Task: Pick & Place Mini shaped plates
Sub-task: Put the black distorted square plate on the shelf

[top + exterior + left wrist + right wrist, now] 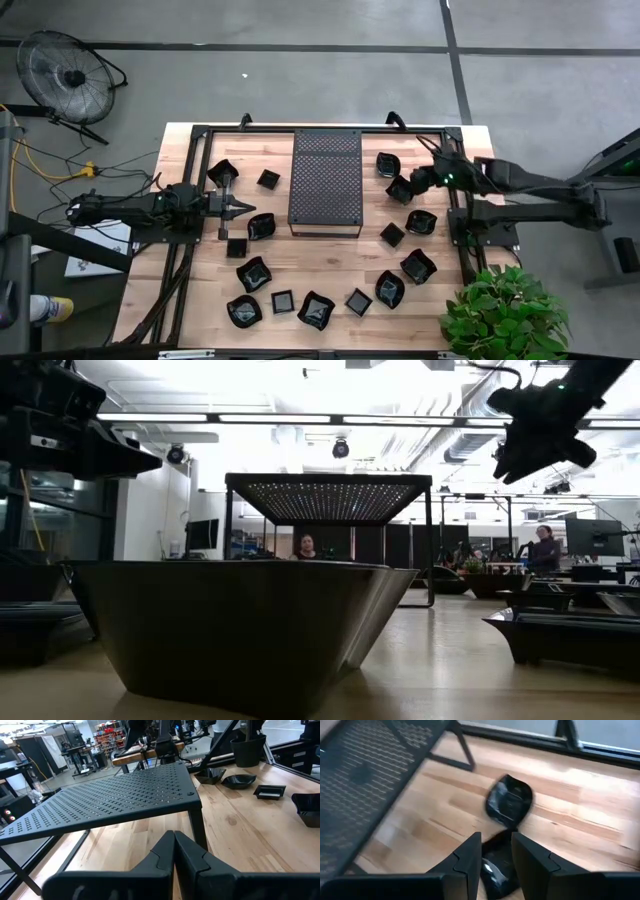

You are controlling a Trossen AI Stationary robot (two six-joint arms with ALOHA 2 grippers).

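Closed left hand (pixel 174 851) before perforated tray (pixel 115 800)

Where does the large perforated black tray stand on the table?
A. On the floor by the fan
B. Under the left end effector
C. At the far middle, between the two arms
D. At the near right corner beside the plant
C: in the high view the perforated tray stands mid-table between the left end effector and the right end effector.

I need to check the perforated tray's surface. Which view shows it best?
The high view: the perforated tray shows whole from above. The left wrist view shows its top and one leg close up, the low view mostly its underside, the right wrist view one blurred corner.
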